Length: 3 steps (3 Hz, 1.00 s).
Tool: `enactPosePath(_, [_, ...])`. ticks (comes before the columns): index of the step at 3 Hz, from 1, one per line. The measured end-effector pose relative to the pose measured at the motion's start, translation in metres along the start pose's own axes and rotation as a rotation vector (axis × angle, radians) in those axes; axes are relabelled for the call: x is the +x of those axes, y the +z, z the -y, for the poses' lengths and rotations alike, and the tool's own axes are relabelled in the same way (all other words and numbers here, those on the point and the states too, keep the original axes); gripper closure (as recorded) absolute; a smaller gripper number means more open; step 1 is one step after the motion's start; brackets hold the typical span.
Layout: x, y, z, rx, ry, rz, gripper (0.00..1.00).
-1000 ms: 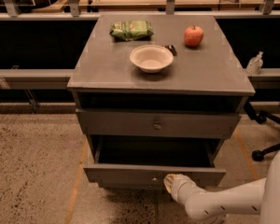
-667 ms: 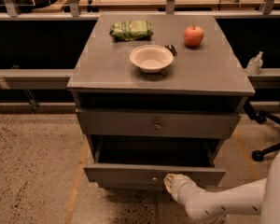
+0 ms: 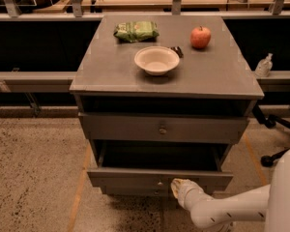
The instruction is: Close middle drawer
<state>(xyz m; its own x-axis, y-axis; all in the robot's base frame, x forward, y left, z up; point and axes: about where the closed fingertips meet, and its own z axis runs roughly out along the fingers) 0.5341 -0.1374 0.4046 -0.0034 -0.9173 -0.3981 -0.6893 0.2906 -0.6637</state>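
The grey cabinet [image 3: 111, 71] stands in the middle of the camera view. Its middle drawer [image 3: 125, 179] is pulled out towards me, with a dark open interior behind its flat front and a small knob [image 3: 160, 182] at the centre. My gripper [image 3: 178, 187] is at the drawer's front face, just right of and below the knob, on the end of my white arm [image 3: 232, 209], which comes in from the lower right. The upper drawer front [image 3: 116, 127] with its knob [image 3: 162, 129] sits further back, under the top.
On the cabinet top are a cream bowl [image 3: 156, 60], a green chip bag [image 3: 136, 31], a red apple [image 3: 200, 37] and a small dark item [image 3: 177, 51]. A bottle [image 3: 264, 65] stands on the rail at right. Chair wheels [image 3: 268, 159] are on the speckled floor at right.
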Motion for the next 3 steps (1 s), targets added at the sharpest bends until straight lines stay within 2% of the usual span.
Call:
enactPosePath(1, [0.010, 0.008, 0.016, 0.047, -0.036, -0.019, 1.00])
enactPosePath(2, [0.009, 0.007, 0.016, 0.047, -0.036, -0.019, 1.00])
enactPosePath(3, [0.019, 0.016, 0.032, 0.069, -0.074, -0.003, 1.00])
